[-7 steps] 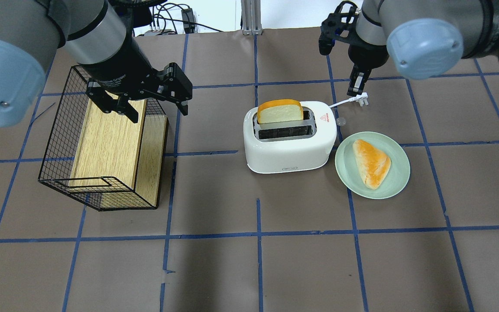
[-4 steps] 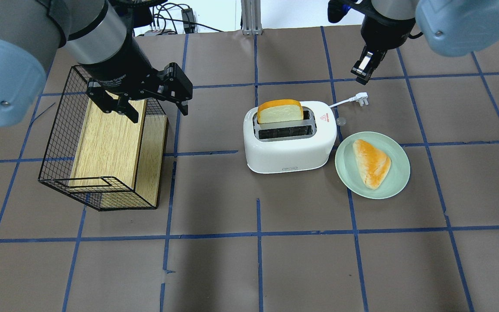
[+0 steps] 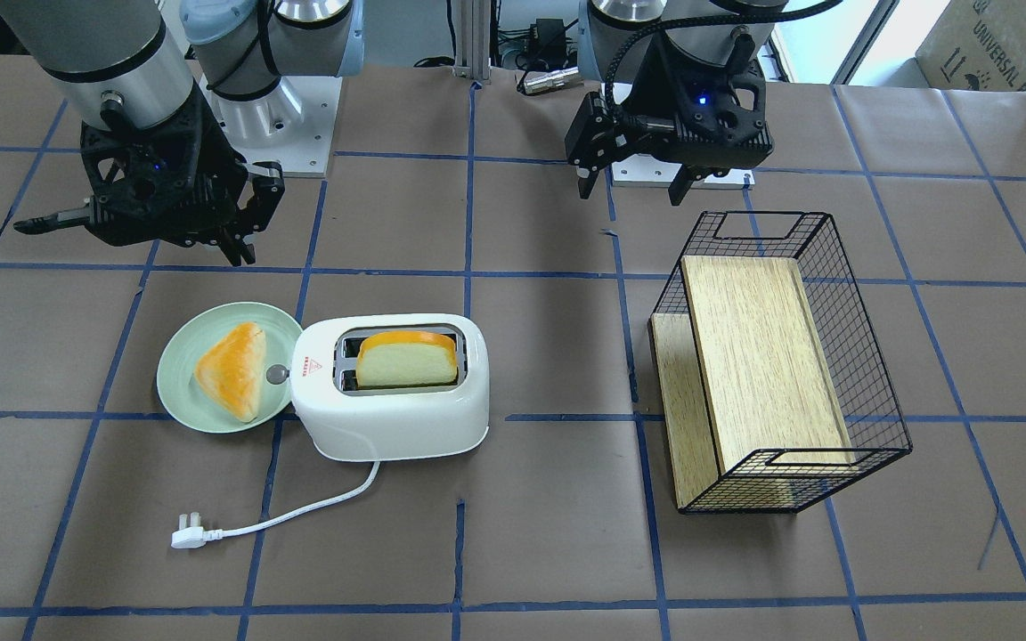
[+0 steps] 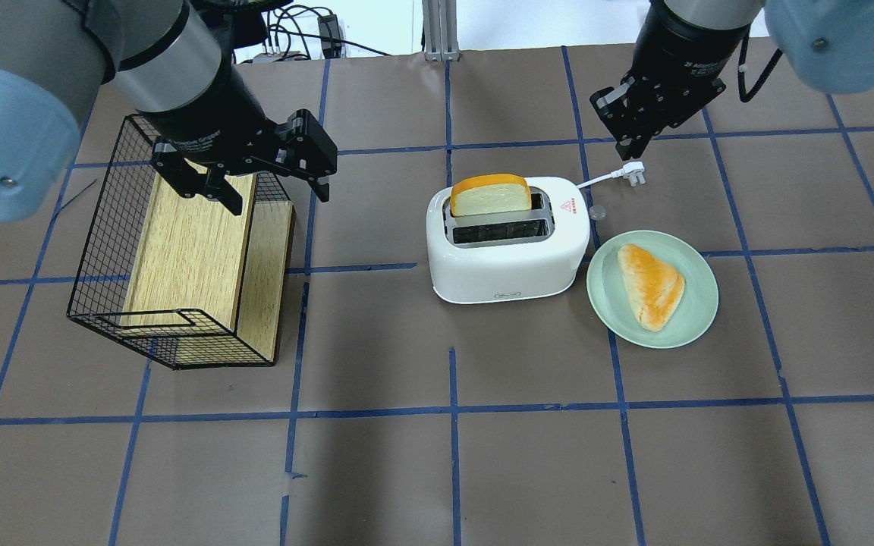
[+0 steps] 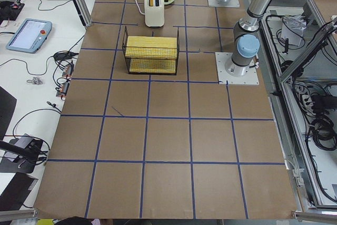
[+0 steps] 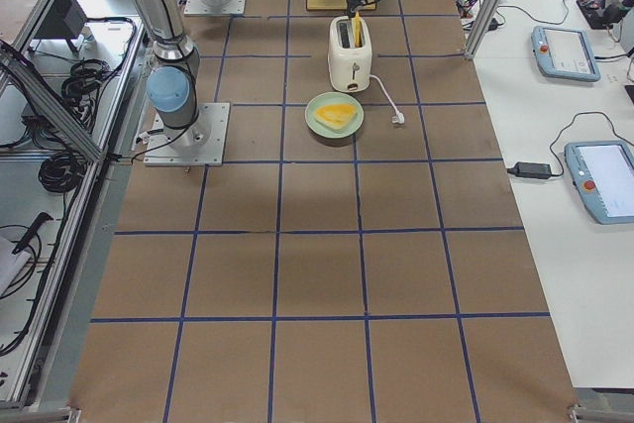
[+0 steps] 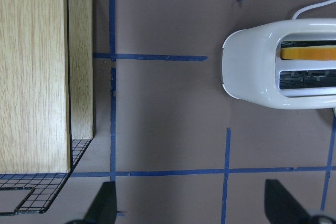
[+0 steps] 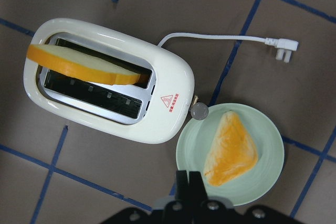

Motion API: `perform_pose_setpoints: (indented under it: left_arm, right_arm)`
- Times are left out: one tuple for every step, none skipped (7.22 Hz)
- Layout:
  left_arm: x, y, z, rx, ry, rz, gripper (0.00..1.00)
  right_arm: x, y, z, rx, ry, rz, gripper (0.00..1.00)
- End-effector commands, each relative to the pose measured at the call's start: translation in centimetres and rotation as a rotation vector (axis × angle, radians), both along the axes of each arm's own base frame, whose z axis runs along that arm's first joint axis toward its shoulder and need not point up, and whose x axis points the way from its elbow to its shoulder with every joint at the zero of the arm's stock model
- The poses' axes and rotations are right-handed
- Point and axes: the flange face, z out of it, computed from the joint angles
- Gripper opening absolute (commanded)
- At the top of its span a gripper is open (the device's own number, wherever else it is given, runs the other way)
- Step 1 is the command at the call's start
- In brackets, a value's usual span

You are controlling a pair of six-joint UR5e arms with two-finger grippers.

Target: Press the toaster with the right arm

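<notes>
Overhead: plate (image 4: 699, 303) with pastry (image 4: 650, 284) sitting just beside toaster (image 4: 509, 246) at its 4 o'clock, crowding the knob (image 4: 597, 213) end. Cord (image 4: 595, 180) and plug (image 4: 634, 174) lying at 2 o'clock. Bread slice (image 4: 490, 196) sticking up from far slot. Table (image 4: 376, 341) lying open at 6 and 9 o'clock; basket (image 4: 103, 250) standing well apart further along 9.

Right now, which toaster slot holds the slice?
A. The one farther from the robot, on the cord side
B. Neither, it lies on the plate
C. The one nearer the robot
A: the slice stands in the far slot of the toaster, on the side where the cord leaves; the near slot is empty.
</notes>
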Motion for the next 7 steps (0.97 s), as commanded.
perform_pose_setpoints:
  left_arm:
    - [0.00,0.00,-0.01,0.000,0.000,0.000,1.00]
    - [0.00,0.00,-0.01,0.000,0.000,0.000,1.00]
    - [0.00,0.00,-0.01,0.000,0.000,0.000,1.00]
    - [0.00,0.00,-0.01,0.000,0.000,0.000,1.00]
    - [0.00,0.00,-0.01,0.000,0.000,0.000,1.00]
    - [0.00,-0.01,0.06,-0.001,0.000,0.000,1.00]
    - [0.00,0.00,-0.01,0.000,0.000,0.000,1.00]
  right_arm:
    - [-1.17,0.81,0.43,-0.013,0.108,-0.089,0.96]
    - [-2.02,0.92,0.53,-0.003,0.123,-0.102,1.00]
    - [-2.04,0.74,0.54,-0.009,0.109,-0.120,1.00]
    - [-2.03,0.72,0.43,-0.004,0.108,-0.139,1.00]
    - [-2.03,0.68,0.27,-0.001,0.108,-0.138,1.00]
    - [-1.99,0.67,-0.02,0.009,0.114,-0.136,1.00]
    - [-1.99,0.51,-0.05,0.000,0.113,-0.133,1.00]
